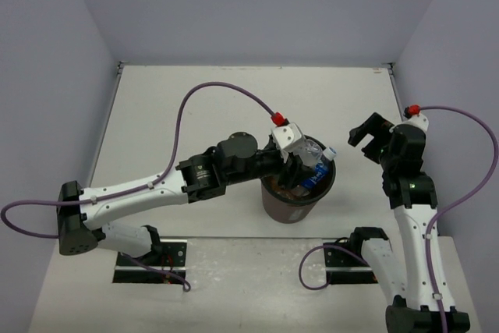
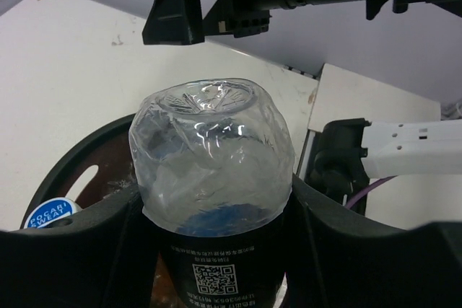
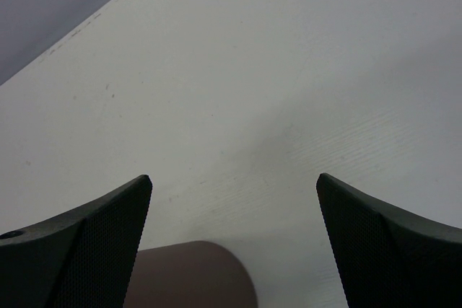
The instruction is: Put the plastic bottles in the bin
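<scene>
Though scuffed, white table (image 1: 195, 107) under the bin (image 1: 284, 208), lilac walls (image 1: 257, 5)

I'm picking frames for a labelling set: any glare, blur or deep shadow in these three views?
Top external: even light, faint shadows, sharp. Left wrist: white glints on the clear bottle, its label code readable. Right wrist: the bin at the bottom edge is blurred; the right gripper reads dark.

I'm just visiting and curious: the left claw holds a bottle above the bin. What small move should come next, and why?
Probably open the left claw and let go: the clear bottle it grips hangs over the bin, so it should drop inside.
</scene>
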`<state>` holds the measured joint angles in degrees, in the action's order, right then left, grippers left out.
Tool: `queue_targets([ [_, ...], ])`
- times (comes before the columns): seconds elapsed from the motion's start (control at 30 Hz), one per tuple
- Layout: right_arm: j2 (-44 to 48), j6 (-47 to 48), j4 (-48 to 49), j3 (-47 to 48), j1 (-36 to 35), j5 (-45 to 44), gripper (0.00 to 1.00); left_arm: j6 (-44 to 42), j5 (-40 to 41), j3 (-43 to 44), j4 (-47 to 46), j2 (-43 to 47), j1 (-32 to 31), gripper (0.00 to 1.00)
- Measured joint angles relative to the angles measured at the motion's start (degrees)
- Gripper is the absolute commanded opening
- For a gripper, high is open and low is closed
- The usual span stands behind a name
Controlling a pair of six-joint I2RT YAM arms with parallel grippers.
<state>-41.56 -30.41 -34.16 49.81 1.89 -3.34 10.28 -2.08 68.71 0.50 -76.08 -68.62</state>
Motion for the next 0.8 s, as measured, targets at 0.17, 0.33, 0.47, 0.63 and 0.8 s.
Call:
queue_targets([
  [0.17,0.4,0.2,-0.7,-0.5,0.0,-0.2,0.99,-0.8,2.2,0.0,-0.8,-2.2,0.0,0.98],
  [0.33,0.5,0.5,-0.8,-0.5,0.0,-0.2,0.99,-0.9,3.7,-0.1,-0.9,-2.5,-0.2,1.00],
  [0.47,0.5,0.5,-0.8,-0.5,0.0,-0.2,0.99,-1.1,6.8,0.6,0.1,-2.4,-0.2,1.00],
  [0.63,0.3,0.5,-0.8,-0.5,0.0,-0.6,0.99,-0.6,15.9,11.2,7.0,-3.8,0.0,1.00],
  [0.8,0.0,0.5,-1.0,-0.5,0.0,-0.9,0.99,2.4,19.5,21.9,12.3,-3.9,9.6,1.00],
])
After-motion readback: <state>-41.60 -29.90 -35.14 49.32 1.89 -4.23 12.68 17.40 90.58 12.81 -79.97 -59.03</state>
